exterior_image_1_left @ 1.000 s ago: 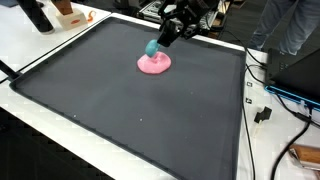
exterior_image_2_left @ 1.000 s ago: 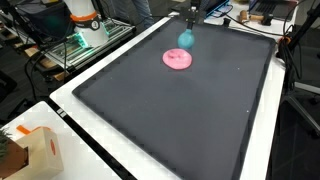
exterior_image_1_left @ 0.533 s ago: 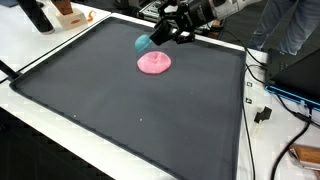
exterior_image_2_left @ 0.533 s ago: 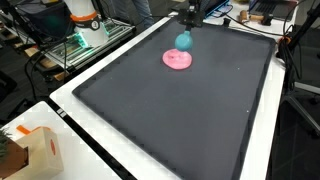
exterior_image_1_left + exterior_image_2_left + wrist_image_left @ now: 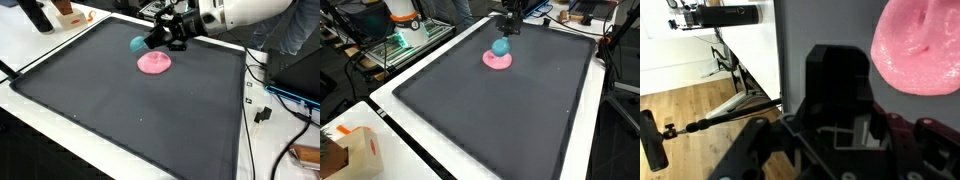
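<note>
A pink dish-like thing (image 5: 154, 63) lies on the black mat (image 5: 130, 110) near its far edge; it shows in both exterior views (image 5: 497, 61) and at the upper right of the wrist view (image 5: 922, 45). My gripper (image 5: 150, 42) is shut on a small teal object (image 5: 136, 43) and holds it in the air beside the pink dish. In an exterior view the teal object (image 5: 501, 47) hangs under the gripper (image 5: 505, 33), just over the dish's far edge. The teal object is hidden in the wrist view behind the dark gripper body (image 5: 840, 95).
The mat lies on a white table (image 5: 60, 35). Cables (image 5: 268, 92) run along one side. A cardboard box (image 5: 348, 150) stands at a table corner. An orange and white device (image 5: 404, 14) and clutter lie beyond the mat. Wooden floor and a tripod (image 5: 710, 120) show past the edge.
My gripper has swung sideways off the pink dish's middle with the teal object in it, and the arm has tilted flatter. The pink dish has not moved.
</note>
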